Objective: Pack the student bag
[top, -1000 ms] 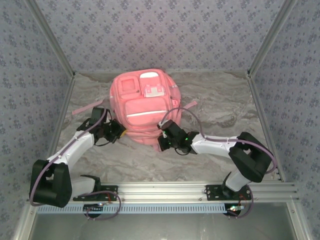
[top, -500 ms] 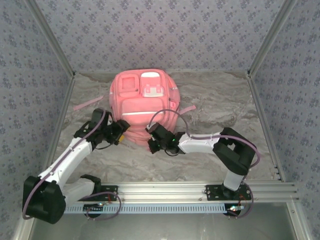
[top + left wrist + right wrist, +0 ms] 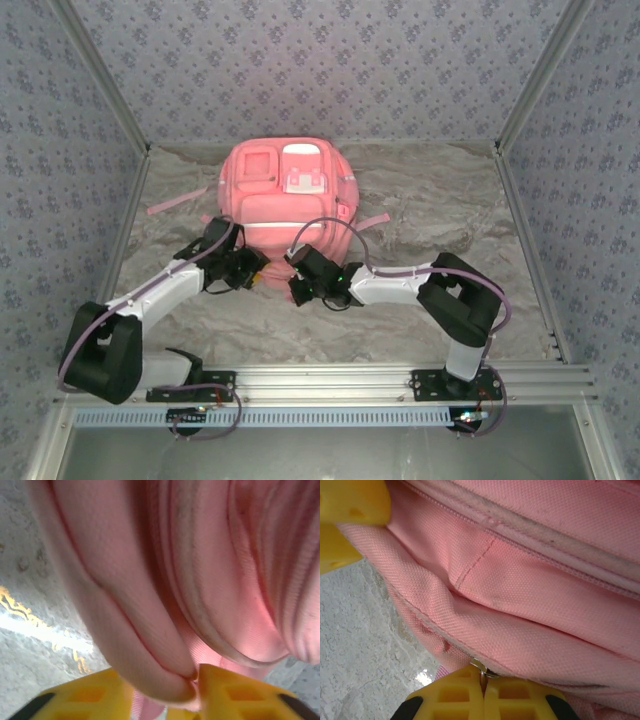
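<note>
Your table (image 3: pixel 430 310): marbled top, walled on three sides. Your student bag (image 3: pixel 285 195) lies flat at its middle, toward the back wall, pockets up, with one strap (image 3: pixel 175 205) trailing left. Your left gripper (image 3: pixel 252 270) is at the bag's near left corner, jaws narrowly parted and pinching a fold of pink fabric. Your right gripper (image 3: pixel 297 287) is at the near edge just beside it, jaws fully closed on a metal zipper pull (image 3: pixel 481 668).

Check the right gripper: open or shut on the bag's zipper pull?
Shut on it. In the right wrist view the right gripper has its yellow fingers together, pinching the small metal zipper pull of the student bag.
</note>
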You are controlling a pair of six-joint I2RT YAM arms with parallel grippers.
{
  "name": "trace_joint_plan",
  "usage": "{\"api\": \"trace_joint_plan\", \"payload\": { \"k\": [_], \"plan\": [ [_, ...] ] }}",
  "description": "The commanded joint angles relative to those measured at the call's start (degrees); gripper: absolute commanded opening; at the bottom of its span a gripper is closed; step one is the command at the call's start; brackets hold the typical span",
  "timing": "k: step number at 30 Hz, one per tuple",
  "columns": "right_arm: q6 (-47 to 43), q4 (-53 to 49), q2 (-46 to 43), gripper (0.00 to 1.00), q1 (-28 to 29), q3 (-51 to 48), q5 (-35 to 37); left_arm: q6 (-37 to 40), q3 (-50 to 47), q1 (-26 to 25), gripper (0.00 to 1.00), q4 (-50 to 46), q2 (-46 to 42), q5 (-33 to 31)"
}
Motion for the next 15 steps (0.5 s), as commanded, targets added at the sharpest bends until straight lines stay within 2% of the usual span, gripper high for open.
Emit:
{"api": "trace_joint_plan", "payload": {
  "k": [1, 3, 6, 9, 15],
  "plan": [
    [0.78, -1.56, 0.40, 0.00, 0.13, -0.71, 0.98, -0.25, -1.03, 0.66, 0.21, 1.63, 0.67, -2.09],
    [0.60, -2.22, -0.52, 0.00, -0.01, -1.51, 2.00, 0.46, -0.73, 1.15, 0.11, 0.82, 0.06, -3.26],
    [0.47, -3.77, -2.31, 0.00, -0.78, -2.83, 3.03, 1.92, -0.38, 2.44, 0.05, -0.21, -1.32, -4.13],
    [0.57, -4.34, -4.18, 0.00, -1.92, -4.80, 3.51, 2.61, -0.57, 4.10, 0.00, -0.74, -2.79, -4.24],
    [0.03, -6.18, -6.25, 0.00, -4.05, -6.77, 3.87, 4.08, -0.69, 6.29, 0.00, -1.77, -4.51, -3.44]
  ]
}}
